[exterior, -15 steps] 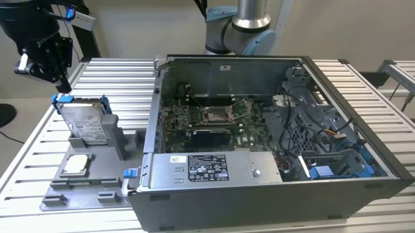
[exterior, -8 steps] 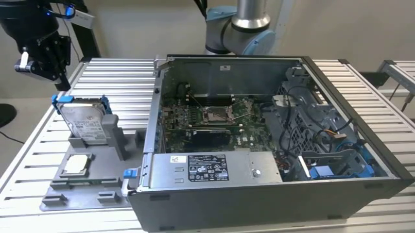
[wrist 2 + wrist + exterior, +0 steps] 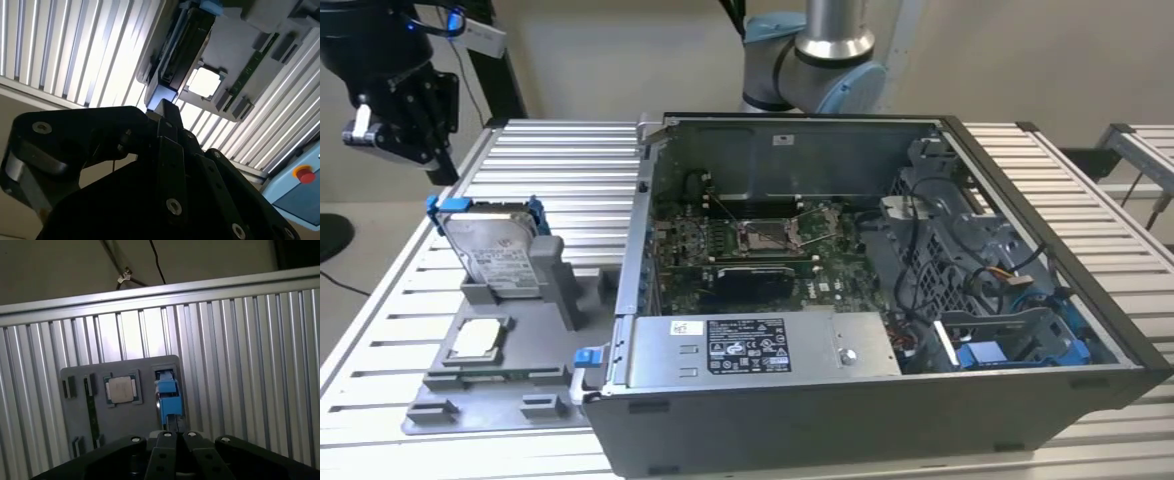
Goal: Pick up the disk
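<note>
The disk [image 3: 491,245] has a silver metal casing with a dull sheen and a white, paper-like label. Its frame [image 3: 450,206] is smooth blue plastic. The holder [image 3: 494,395] carrying it is smooth, matt grey plastic. The chip [image 3: 478,338] has a flat silver metal lid with a satin finish. The table [image 3: 374,320] is ribbed bare metal, light silver, and reflects light strongly in both wrist views. The computer case [image 3: 854,425] is matt dark grey sheet metal. The gripper [image 3: 168,112] is matt black with bright metal screw heads.

A silver arm [image 3: 837,25] with pale blue joint caps [image 3: 865,88] and a black hand [image 3: 167,112] studded with silver screws [image 3: 173,205].
</note>
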Available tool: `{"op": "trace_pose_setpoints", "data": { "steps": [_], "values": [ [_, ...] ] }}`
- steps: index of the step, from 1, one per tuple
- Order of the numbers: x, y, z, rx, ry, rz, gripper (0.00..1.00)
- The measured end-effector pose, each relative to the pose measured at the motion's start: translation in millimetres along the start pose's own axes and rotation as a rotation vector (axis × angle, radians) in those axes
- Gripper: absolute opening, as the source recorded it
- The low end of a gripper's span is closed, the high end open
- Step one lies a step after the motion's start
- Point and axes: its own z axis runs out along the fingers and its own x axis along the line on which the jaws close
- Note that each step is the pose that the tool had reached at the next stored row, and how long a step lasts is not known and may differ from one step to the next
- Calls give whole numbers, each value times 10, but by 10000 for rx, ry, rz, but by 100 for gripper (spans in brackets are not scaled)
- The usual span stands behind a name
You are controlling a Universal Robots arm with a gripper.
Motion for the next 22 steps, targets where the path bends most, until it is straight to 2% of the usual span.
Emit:
{"op": "trace_pose_setpoints", "data": {
  "steps": [2, 3, 7, 9, 18, 22],
  "values": [
    [4, -1, 0, 0, 0, 0, 0],
    [4, -1, 0, 0, -1, 1, 100],
    [5, -1, 0, 1, -1, -40, 100],
    [7, -1, 0, -3, 3, -243, 100],
    [9, -2, 16, -14, 24, -1633, 100],
    [10, -3, 57, -14, 32, -2145, 100]
  ]
}}
